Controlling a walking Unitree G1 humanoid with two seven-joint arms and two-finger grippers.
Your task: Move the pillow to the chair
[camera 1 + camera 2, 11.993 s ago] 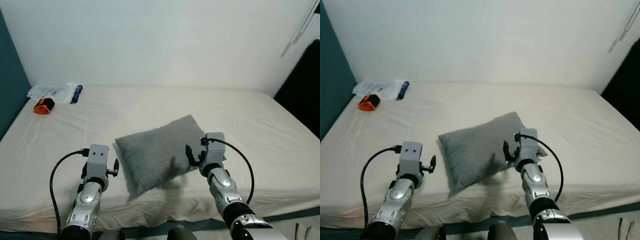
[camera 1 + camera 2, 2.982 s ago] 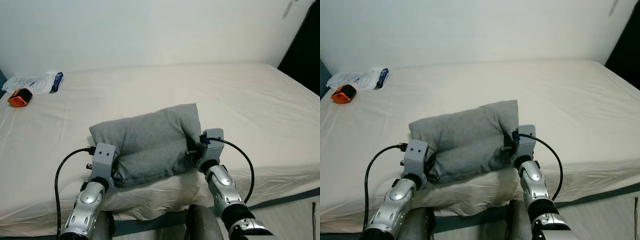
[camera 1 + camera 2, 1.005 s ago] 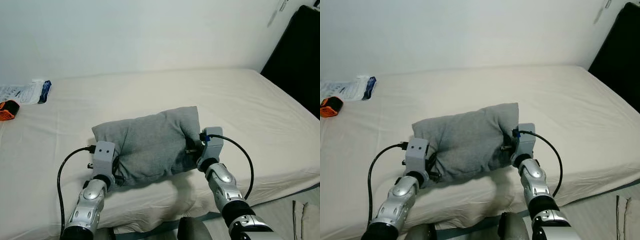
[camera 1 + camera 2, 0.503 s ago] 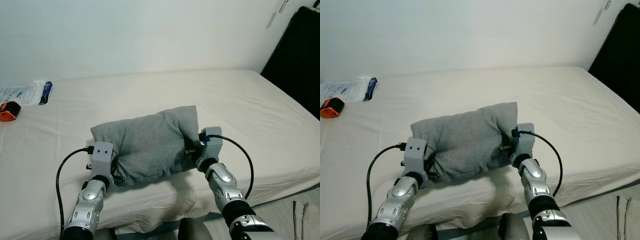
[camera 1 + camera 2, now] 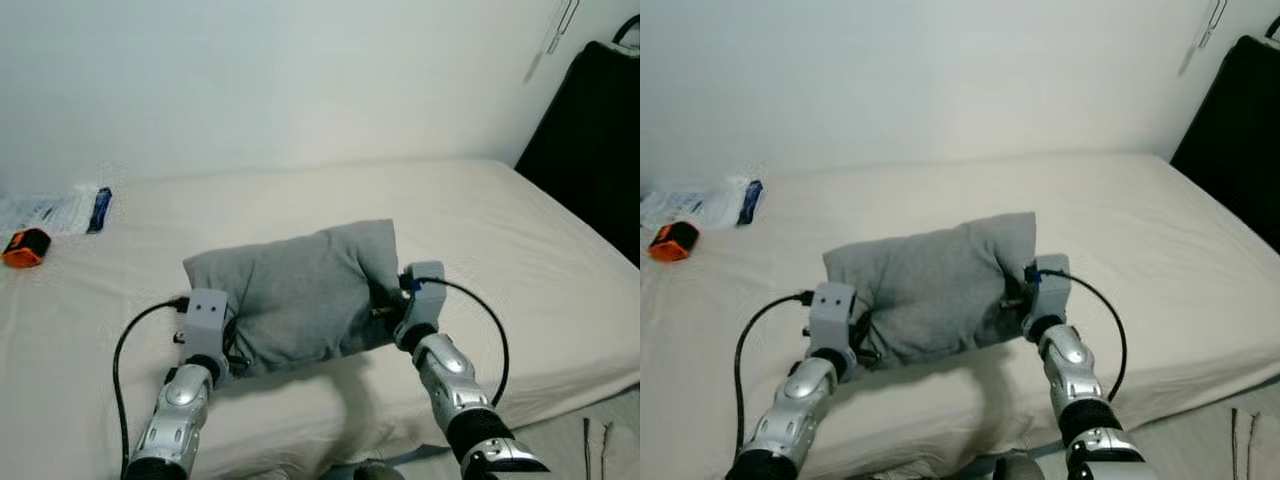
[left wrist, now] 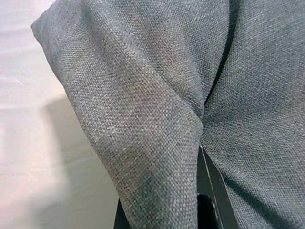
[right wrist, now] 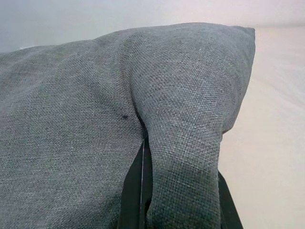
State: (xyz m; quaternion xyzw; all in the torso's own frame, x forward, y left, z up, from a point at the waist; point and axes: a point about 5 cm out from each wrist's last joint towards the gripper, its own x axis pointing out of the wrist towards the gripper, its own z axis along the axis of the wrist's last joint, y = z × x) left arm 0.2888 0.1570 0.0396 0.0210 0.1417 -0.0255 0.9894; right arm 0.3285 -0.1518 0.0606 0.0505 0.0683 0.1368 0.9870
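The gray pillow [image 5: 295,290] is up off the bed [image 5: 500,230], held between the two arms in front of the robot. The left gripper [image 5: 226,352] pinches a fold of cloth at the pillow's left end, with its fingers closed on it. The right gripper [image 5: 383,308] pinches a fold at the right end the same way. The pillow looks soft, squishy and light, so it bends and sags. It will not break. Holding both ends seems best, because thin cloth could slip out of a small pinch.
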